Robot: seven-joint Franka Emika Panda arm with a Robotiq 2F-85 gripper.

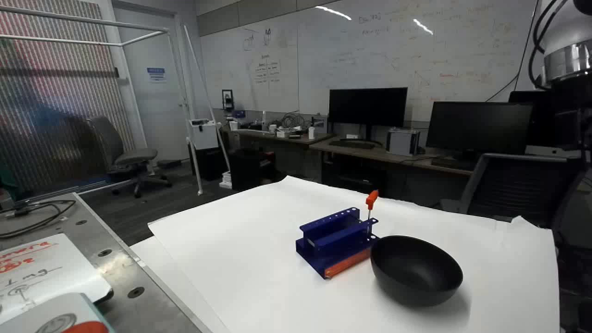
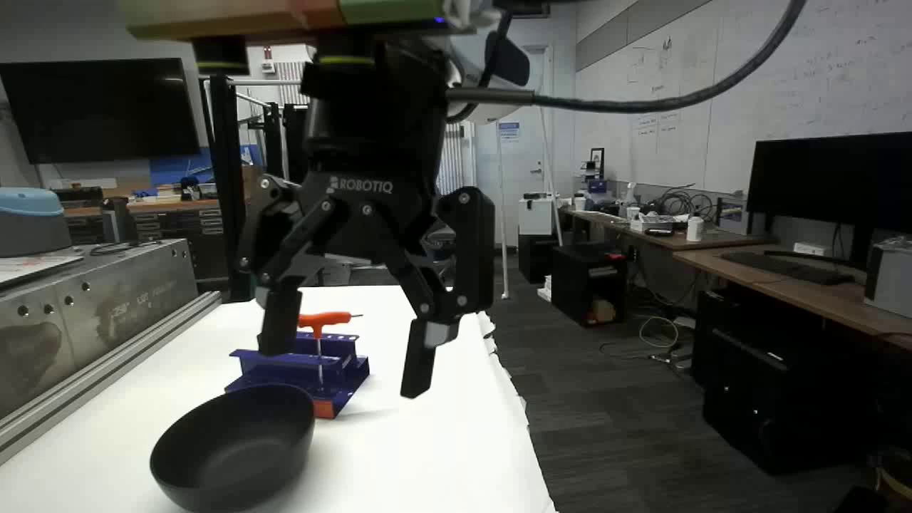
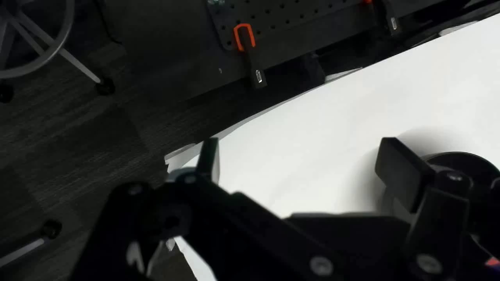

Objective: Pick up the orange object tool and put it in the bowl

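The orange object tool (image 1: 372, 200) stands upright in a slotted blue rack, orange handle up, in both exterior views (image 2: 326, 320). Its thin shaft goes down into the rack. The black bowl (image 1: 416, 273) sits close beside the rack; it shows in an exterior view (image 2: 231, 449) and partly behind a finger in the wrist view (image 3: 470, 160). My gripper (image 2: 347, 360) is open with nothing between its fingers. It hangs above the white surface, fingers down; in that view one finger overlaps the rack and tool. The wrist view (image 3: 299, 156) shows white paper between the fingers. The tool is not seen there.
The blue rack (image 1: 340, 236) has an orange base edge; a bit of orange and blue shows at the wrist view's corner (image 3: 493, 262). White paper (image 1: 240, 259) covers the table. A metal beam (image 2: 107, 292) runs along one side. A chair (image 1: 522, 185) stands behind the table.
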